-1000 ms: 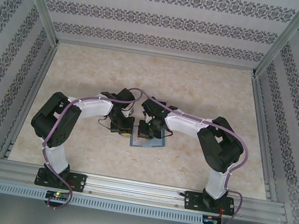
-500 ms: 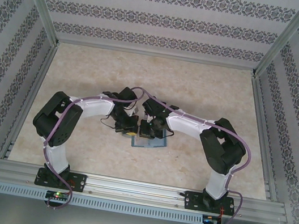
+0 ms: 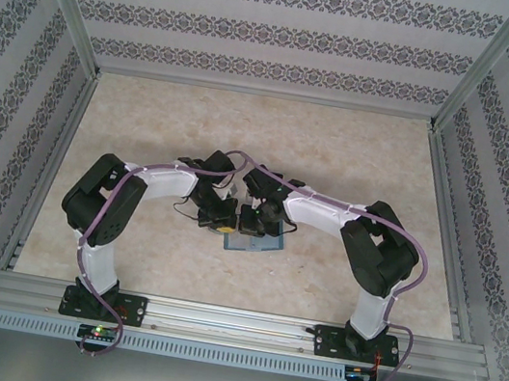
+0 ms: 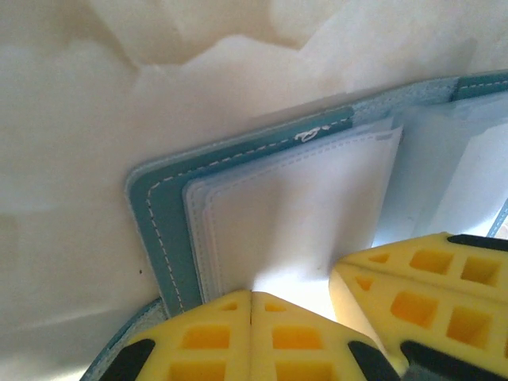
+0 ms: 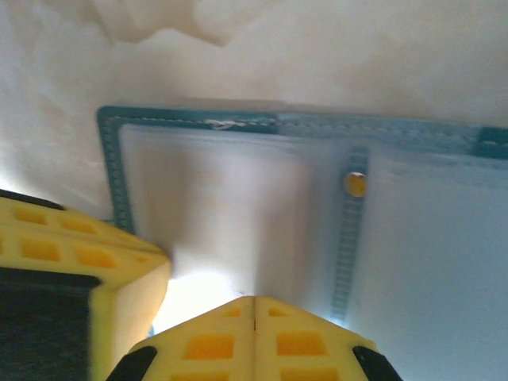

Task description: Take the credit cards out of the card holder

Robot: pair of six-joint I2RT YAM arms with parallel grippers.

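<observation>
Two grippers meet at the middle of the table (image 3: 338, 156), nose to nose over the card holder (image 3: 255, 245). It lies spread open and flat, teal border round a paler inside.

From the left wrist, the left gripper (image 4: 251, 317) has its yellow fingers pressed together, seam tight, at the near edge of a pale stitched pocket (image 4: 294, 214). Whether anything thin is nipped in that seam, I can't tell. The right gripper's yellow pads poke in just beside it.

From the right wrist, the right gripper (image 5: 254, 329) is pressed together too, tips at the edge of the same panel. A small gold stud (image 5: 354, 184) sits on the strip between the two panels.

What's in the pockets? Pale, milky layers, some overlapping toward the fold, but no credit cards can be picked out from the lining. Both close views are soft and washed by glare under the fingertips. The holder's near edge is hidden behind the pads, and the far panel runs off the frame. From above, the wrists cover most of the holder, with its near edge peeking out.
</observation>
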